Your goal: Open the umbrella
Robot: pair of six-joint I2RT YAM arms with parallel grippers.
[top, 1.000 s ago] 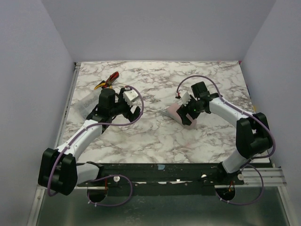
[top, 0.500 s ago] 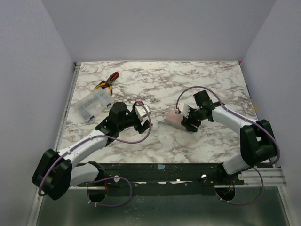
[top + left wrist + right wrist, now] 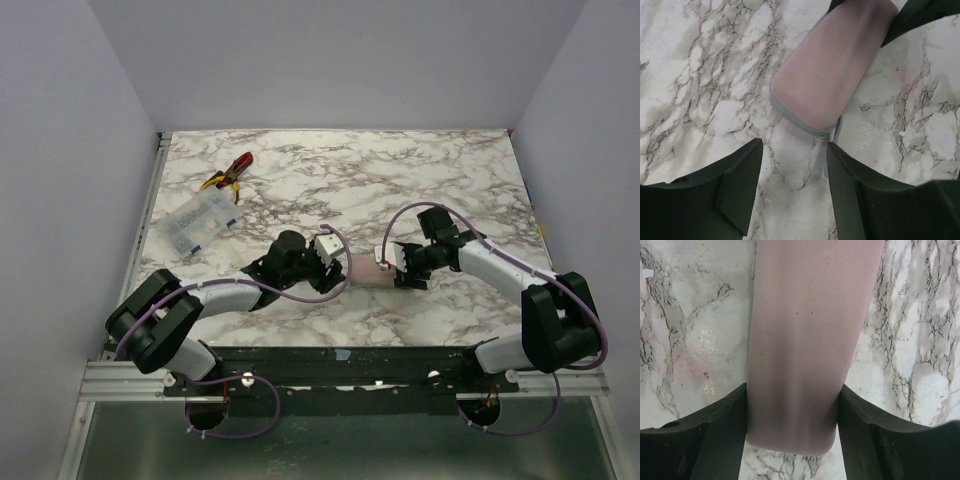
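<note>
Two-gripper grab stage, seemingly. Right gripper (image 3: pixel 792 395) jaws pinching the umbrella (image 3: pixel 365 268), lying just 5 o'clock of table (image 3: pixel 300 170) centre. Left gripper (image 3: pixel 794 150) jaws spread at its 9 o'clock end; probably needs closing next.

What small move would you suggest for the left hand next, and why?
Probably ease the left hand forward until its open fingers straddle the near end of the umbrella: the right hand clamps the other end, and the left sits just short.
</note>
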